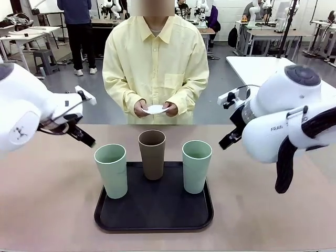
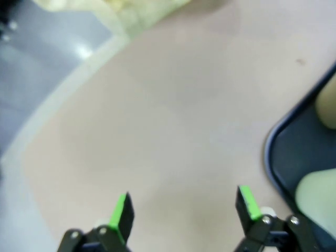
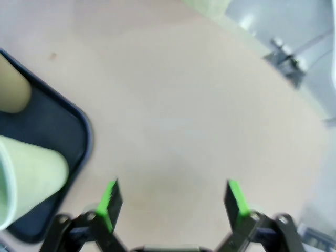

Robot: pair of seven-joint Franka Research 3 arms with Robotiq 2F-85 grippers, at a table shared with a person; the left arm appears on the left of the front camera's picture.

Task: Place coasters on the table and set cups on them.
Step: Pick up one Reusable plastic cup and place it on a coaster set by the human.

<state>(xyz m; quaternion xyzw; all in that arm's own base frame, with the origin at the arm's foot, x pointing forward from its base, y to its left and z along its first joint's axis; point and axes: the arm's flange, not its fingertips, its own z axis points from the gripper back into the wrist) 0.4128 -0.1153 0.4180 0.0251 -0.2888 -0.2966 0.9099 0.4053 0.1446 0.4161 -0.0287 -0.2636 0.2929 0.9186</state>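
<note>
Front cam: coasters (image 1: 156, 109) in the person's hands (image 1: 140, 109) at the bench's (image 1: 52, 199) far edge. My wrist cams: left tool (image 2: 184, 200), right tool (image 3: 170, 190) spread, empty, beside tray (image 2: 299, 152).

floor (image 1: 100, 94): grey | white table (image 1: 23, 35): far left; second white table (image 1: 262, 68): right | stool (image 1: 44, 59): left

White arms (image 1: 286, 113), black green-padded fingers (image 2: 122, 211)

Three cups (image 1: 152, 155) in a row on the tray (image 1: 153, 215) on the table (image 1: 47, 199), coasters (image 1: 156, 109) behind in the person's hands (image 1: 170, 109)
</note>
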